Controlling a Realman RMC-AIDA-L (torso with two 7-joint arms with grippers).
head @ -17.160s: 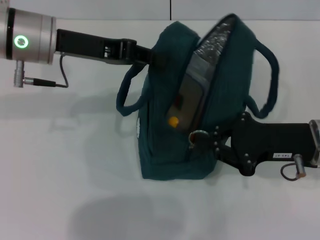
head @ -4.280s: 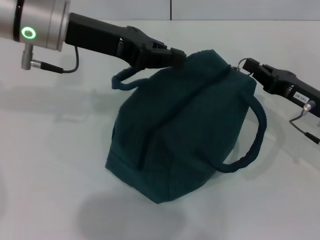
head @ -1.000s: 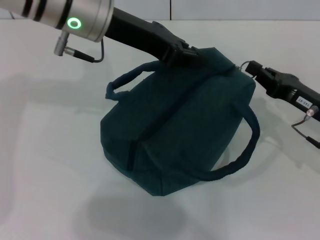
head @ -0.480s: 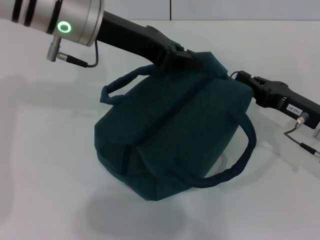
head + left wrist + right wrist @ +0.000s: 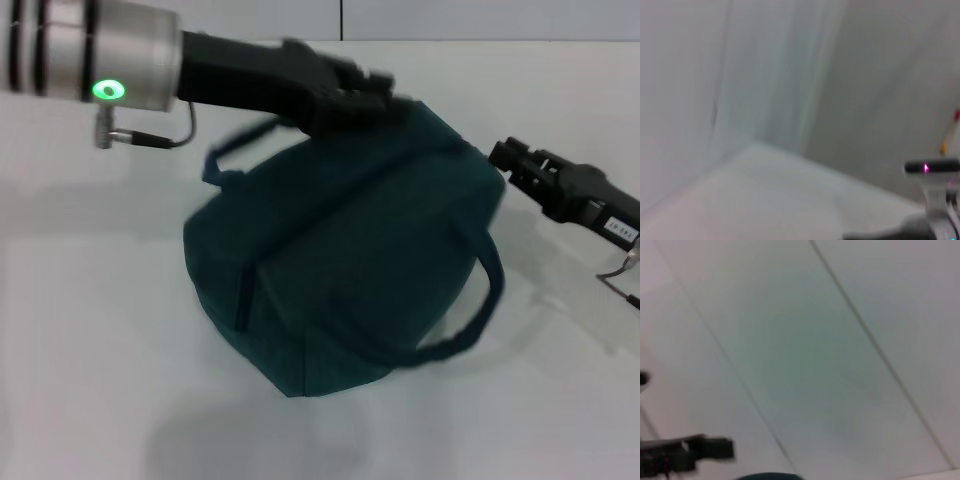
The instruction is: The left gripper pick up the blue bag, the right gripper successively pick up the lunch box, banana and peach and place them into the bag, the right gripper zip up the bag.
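The blue bag (image 5: 340,270) sits on the white table, bulging, with its top seam closed. My left gripper (image 5: 375,92) is at the bag's far top edge and touches the fabric there; motion blur hides its grip. My right gripper (image 5: 503,160) is just off the bag's right top corner, open and holding nothing. The lunch box, banana and peach are hidden. A dark sliver of the bag (image 5: 767,476) shows in the right wrist view.
One carry handle (image 5: 482,305) loops out on the bag's near right side and the other handle (image 5: 225,158) sticks up at the far left. The white table (image 5: 90,330) spreads all around the bag. Both wrist views show mostly pale wall.
The right gripper has pulled back to the right, away from the bag's corner. The left arm has risen slightly, and the bag has shifted slightly left and settled.
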